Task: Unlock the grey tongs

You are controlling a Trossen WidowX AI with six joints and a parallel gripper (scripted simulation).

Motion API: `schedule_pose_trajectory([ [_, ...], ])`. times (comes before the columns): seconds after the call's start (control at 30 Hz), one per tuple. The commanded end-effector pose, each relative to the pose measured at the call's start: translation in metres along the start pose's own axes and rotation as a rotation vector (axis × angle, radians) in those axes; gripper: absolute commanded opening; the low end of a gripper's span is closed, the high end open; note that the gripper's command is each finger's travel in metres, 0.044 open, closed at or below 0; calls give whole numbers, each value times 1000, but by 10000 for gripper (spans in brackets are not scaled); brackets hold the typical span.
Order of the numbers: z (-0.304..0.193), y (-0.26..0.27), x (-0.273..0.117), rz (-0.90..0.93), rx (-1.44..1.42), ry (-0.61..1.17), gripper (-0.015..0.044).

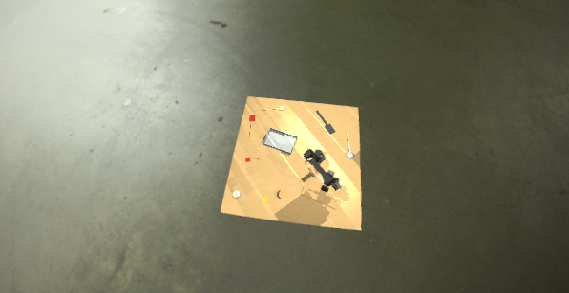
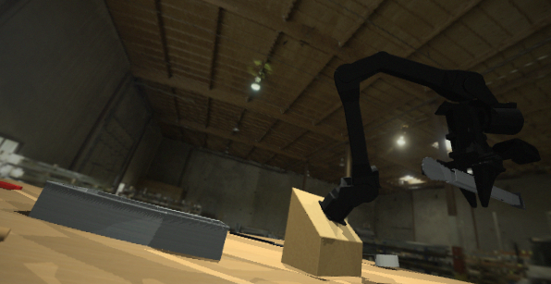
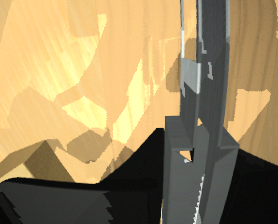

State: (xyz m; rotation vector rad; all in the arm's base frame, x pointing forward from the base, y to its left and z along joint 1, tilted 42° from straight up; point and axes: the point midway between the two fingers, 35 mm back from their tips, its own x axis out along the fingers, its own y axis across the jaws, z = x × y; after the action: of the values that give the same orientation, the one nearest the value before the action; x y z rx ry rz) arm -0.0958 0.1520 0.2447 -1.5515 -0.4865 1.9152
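My gripper (image 2: pixel 478 200) (image 3: pixel 175 134) is shut on the grey tongs (image 2: pixel 508 196) (image 3: pixel 213 100) and holds them in the air. In the exterior view the tongs pass between the fingers, their scalloped end pointing left and their other end right and lower in the picture. In the wrist view their two arms run upward close together, with a narrow gap. The roasting tin (image 1: pixel 282 141) (image 2: pixel 97 218) stands away from the gripper, with nothing across it. I cannot make out the wooden board against the wooden table top.
The arm stands on a wooden wedge block (image 2: pixel 339 257). In the top view a black spatula (image 1: pixel 329 128) and a ladle (image 1: pixel 349 155) lie on the right. Red pieces (image 1: pixel 252 117) (image 1: pixel 247 160) are left; a white item (image 1: pixel 236 194), yellow item (image 1: pixel 264 198) and round brown item (image 1: pixel 282 194) are near the front.
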Motion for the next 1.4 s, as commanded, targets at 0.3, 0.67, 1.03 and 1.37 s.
schedule_pose_trajectory([
  [0.3,-14,14,10,123,-80,22,-150],
  [0.67,-28,33,19,293,-145,7,-150],
  [1.03,-35,51,22,439,-177,-72,-150],
  [1.37,-36,63,22,528,-177,-189,-150],
])
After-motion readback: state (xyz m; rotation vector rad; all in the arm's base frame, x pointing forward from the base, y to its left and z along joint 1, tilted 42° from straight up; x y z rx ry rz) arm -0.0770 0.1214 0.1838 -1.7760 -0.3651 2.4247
